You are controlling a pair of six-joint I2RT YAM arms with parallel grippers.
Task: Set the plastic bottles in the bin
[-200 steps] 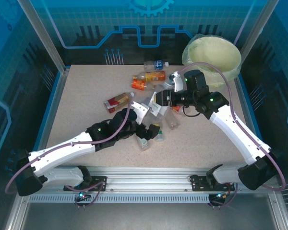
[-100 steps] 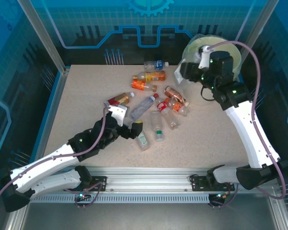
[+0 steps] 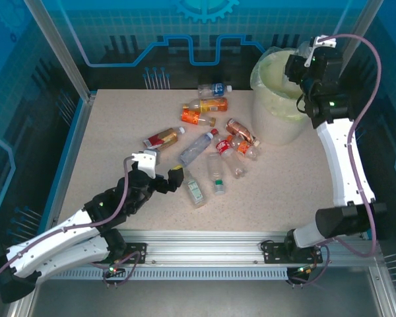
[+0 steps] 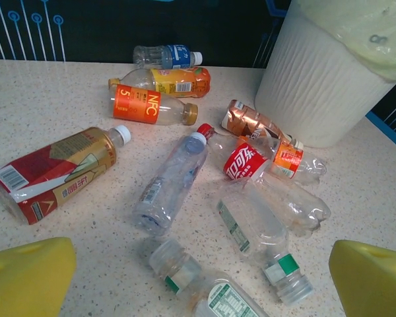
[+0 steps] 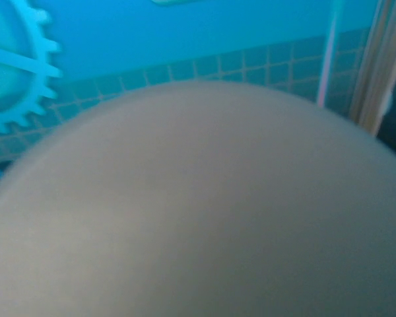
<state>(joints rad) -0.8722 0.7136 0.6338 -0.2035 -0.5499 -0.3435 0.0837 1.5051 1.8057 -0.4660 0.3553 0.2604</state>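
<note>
Left gripper [image 3: 174, 179] sat well above the near-centre of the table [image 3: 112, 132], its two yellow fingertips [image 4: 28, 277] spread wide apart with nothing clamped between them. Just ahead of the fingertips lay one clear bottle with a green-and-white label [image 4: 208, 297], and beside it one clear bottle with a green cap [image 4: 261, 241]. Next outward lay one clear bottle with a pale cap [image 4: 165, 185] and, to its left, one bottle with a red-and-gold label [image 4: 49, 175]. To the right lay one red-labelled bottle [image 4: 244, 162], resting against one clear bottle with an orange label [image 4: 289, 160]. Just behind these lay one crushed copper-coloured bottle [image 4: 249, 122]. Farthest from the left gripper lay one orange NFC bottle [image 4: 148, 105], one amber bottle [image 4: 175, 80] and one blue-labelled bottle [image 4: 168, 55]. Count of plastic bottles on the table: ten, all lying on their sides and none touched by the left gripper. One bin [image 3: 277, 125], round, pale cream and lined with a yellowish bag, stood upright at the far right corner of the table, near the copper-coloured bottle. Right gripper [image 3: 292, 69] was raised over the bin's rim. Whether its fingers were apart or together could not be determined, because the right wrist view gave a blurred pale rounded surface close to the lens.
</note>
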